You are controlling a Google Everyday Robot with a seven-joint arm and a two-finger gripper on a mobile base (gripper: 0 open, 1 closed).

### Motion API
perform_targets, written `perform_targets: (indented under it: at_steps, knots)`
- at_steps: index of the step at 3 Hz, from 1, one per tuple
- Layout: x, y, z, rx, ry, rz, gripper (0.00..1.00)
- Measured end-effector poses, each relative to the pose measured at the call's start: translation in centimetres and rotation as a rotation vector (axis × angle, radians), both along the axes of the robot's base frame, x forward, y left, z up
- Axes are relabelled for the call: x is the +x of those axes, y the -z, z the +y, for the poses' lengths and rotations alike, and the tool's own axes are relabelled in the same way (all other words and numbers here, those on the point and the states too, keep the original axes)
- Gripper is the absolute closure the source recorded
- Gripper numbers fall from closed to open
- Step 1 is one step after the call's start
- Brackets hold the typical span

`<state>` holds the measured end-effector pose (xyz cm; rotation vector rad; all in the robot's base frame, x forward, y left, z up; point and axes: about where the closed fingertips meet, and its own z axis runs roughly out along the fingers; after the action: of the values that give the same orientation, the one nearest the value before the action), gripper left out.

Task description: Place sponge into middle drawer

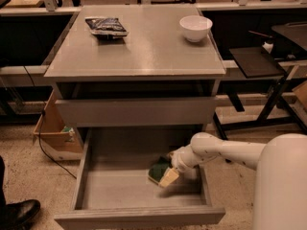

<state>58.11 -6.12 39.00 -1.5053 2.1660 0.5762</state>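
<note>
The middle drawer (120, 188) is pulled wide open below the cabinet, with its grey floor showing. The sponge (159, 171), dark green on top and pale yellow below, rests tilted on the right side of the drawer floor. My gripper (173, 168) reaches into the drawer from the right on a white arm (225, 150) and is open at the sponge's right end.
The drawer above shows only a closed grey front (134, 111). A dark snack bag (106, 26) and a white bowl (195, 28) sit on the cabinet top. A cardboard box (53, 133) and a shoe (17, 213) are at the left, and a black stand (254, 61) is at the right.
</note>
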Motion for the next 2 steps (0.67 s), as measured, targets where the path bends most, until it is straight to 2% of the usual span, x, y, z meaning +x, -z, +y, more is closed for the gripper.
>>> perform_targets:
  at_steps: [1, 2]
  knots:
    - [0.0, -0.7, 0.2, 0.013, -0.008, -0.013, 0.00]
    - [-0.8, -1.9, -0.8, 0.025, -0.013, -0.033, 0.00]
